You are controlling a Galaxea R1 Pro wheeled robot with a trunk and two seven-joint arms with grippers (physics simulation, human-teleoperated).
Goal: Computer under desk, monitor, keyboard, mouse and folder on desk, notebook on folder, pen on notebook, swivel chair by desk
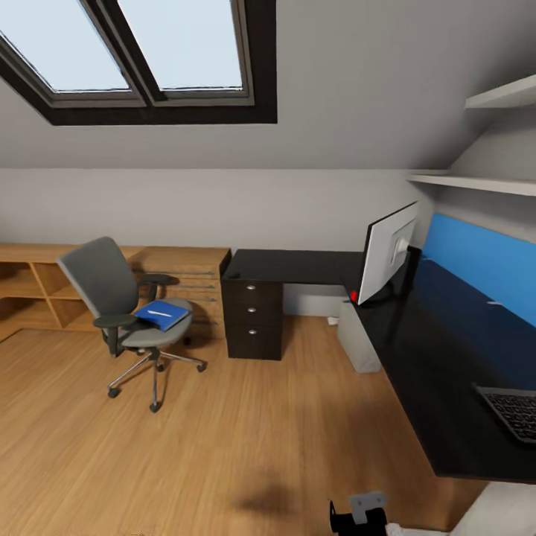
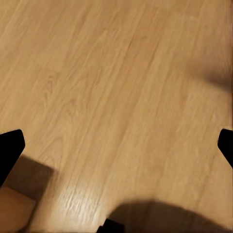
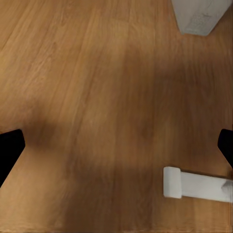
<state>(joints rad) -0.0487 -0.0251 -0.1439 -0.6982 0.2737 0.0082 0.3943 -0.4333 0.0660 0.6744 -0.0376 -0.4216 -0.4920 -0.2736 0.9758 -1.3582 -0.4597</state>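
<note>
Here, the head view shows the folder (image 1: pixel 163 314) on the chair (image 1: pixel 123 313), well apart from the surface (image 1: pixel 417 350) bearing monitor (image 1: pixel 387 253) and keyboard (image 1: pixel 514 413). Both wrist views show bare floor (image 2: pixel 116 97) between spread end effector fingers, holding nothing. The robot seems in transit; next, approach the chair.

desk (image 1: pixel 417 350) black | folder (image 1: pixel 161 314) blue | swivel chair (image 1: pixel 100 279) grey | floor (image 1: pixel 246 439) wood

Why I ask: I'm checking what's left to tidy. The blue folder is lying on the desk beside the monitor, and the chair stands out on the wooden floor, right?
Not quite. The blue folder lies on the seat of the chair, not on the desk beside the monitor. The head view shows this. The chair does stand out on the wooden floor.
</note>
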